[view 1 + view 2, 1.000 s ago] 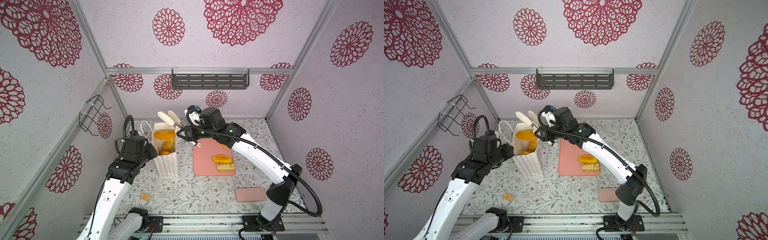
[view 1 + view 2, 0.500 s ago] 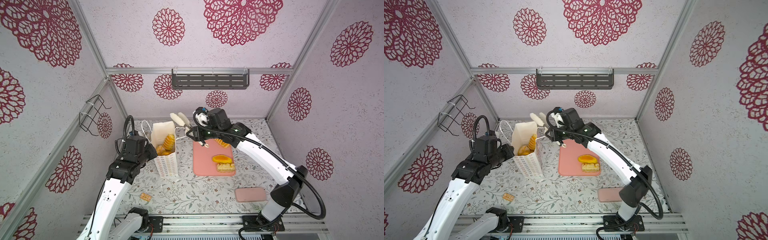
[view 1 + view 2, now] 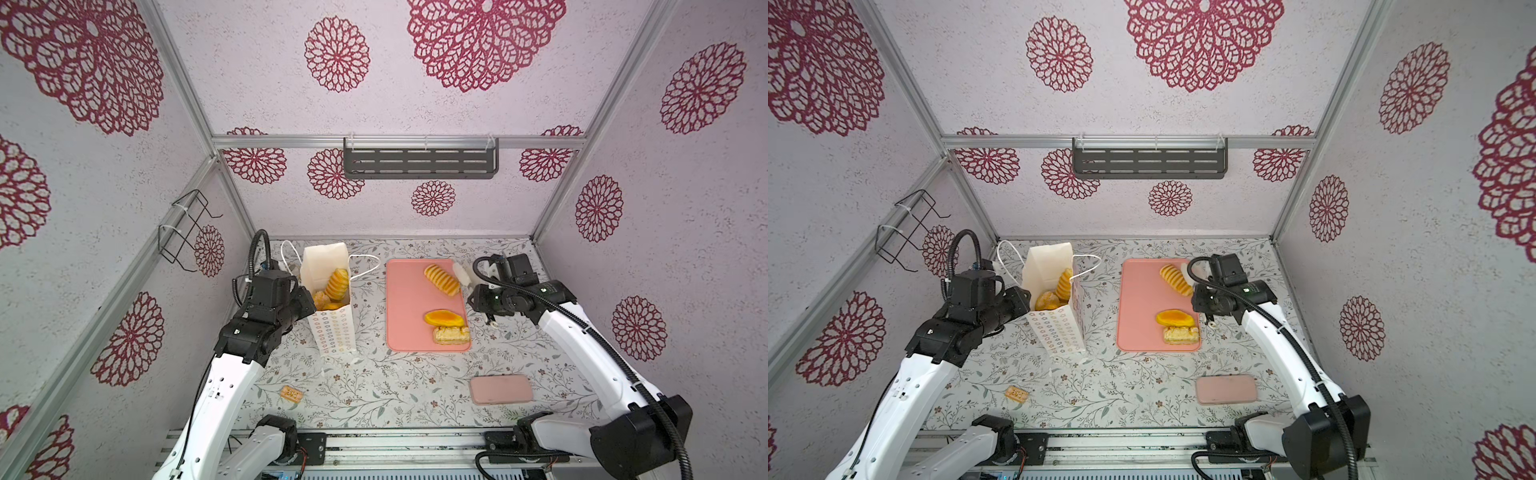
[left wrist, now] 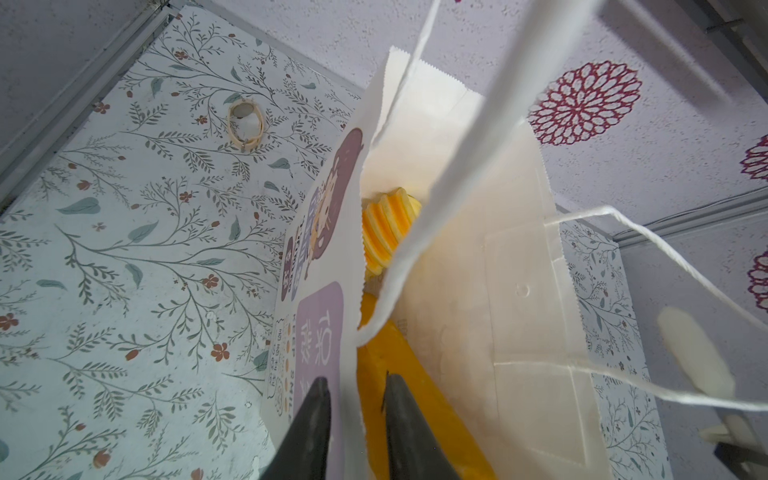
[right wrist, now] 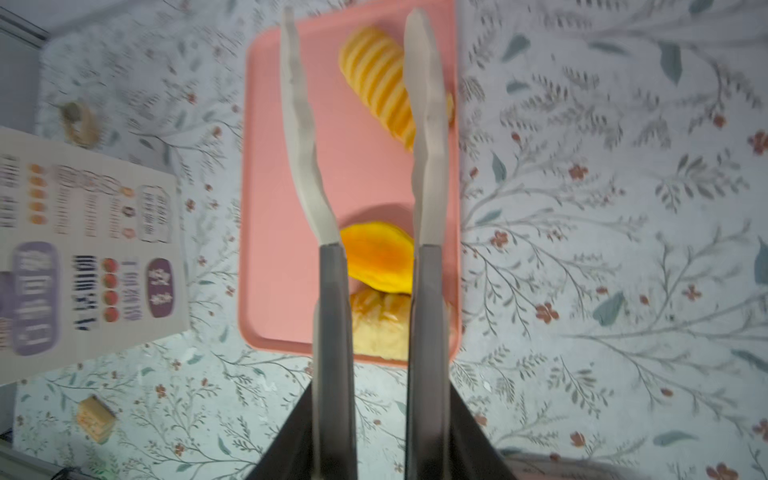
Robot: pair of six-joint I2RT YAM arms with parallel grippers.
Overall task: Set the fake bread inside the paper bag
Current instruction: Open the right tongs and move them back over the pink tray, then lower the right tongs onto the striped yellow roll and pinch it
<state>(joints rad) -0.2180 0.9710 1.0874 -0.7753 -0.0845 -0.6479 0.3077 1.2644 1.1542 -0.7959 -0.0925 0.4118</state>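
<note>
Bread (image 3: 1176, 280) sits in two places. Some is already in the bag (image 3: 334, 332), which stands upright on the left rear of the worktop (image 3: 374, 395) with its mouth open. A ridged roll (image 3: 337, 283) leans on end inside, a bun (image 3: 320, 298) lies beside it, and more orange shows beneath. The cord handles hang loose on either side of the mouth.

Three pieces are on the tray (image 3: 405, 328), which lies flat just right of the bag without touching it. A second roll (image 3: 441, 279) is near the tray's far right corner and an orange pastry (image 3: 444, 318) near its right edge. A pale pastry (image 3: 451, 333) touches the orange one on the near side.

The left end effector (image 4: 355, 378) is at the bag's left wall. Its dark fingers (image 4: 309, 428) straddle the rim of that wall, one outside and one inside, slightly parted and not pinching the paper.

The right end effector (image 5: 351, 18) hangs over the tray's right edge, its long pale fingers (image 5: 428, 124) moderately apart and holding nothing. One finger overlaps the second roll in the wrist view, but I cannot tell whether they touch.

A cracker (image 3: 291, 394) lies near the front left and a flat pink oblong (image 3: 500, 389) near the front right.
</note>
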